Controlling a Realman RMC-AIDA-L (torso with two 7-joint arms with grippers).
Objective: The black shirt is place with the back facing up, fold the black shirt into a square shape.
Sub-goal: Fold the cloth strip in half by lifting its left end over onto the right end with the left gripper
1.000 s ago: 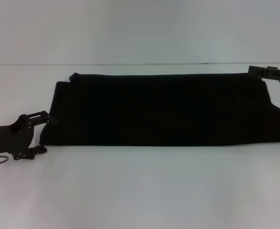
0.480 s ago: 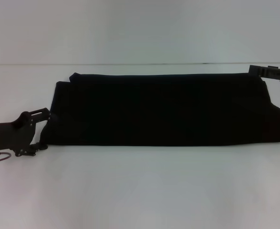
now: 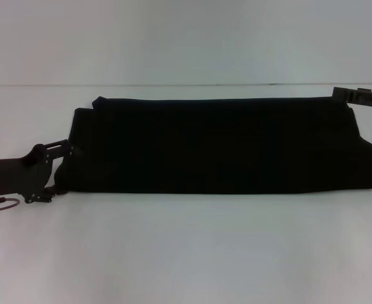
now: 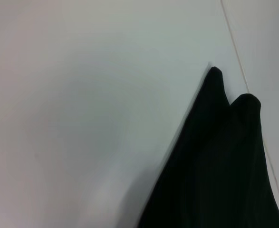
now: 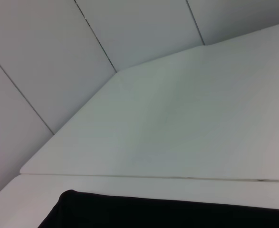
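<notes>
Shirt [image 3: 217, 145] lies folded into a long band; left gripper [image 3: 62, 166] touches its left end, right gripper [image 3: 353, 96] its far right corner, left jaws open, right jaw state unclear. Next, likely folding crosswise.

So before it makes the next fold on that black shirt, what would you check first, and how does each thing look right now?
1. Black shirt already folded into a long flat band on the table: ok.
2. Shirt a square: not ok, far wider than deep.
3. Left tool at the shirt's left end, near corner: ok.
4. Left tool actually holding cloth: not ok, jaws open.
5. Right tool at the far right corner: ok; its hold on the cloth: cannot tell.
6. Shirt lying smooth, no bunching: ok, apart from a small flap at the far left corner.
</notes>
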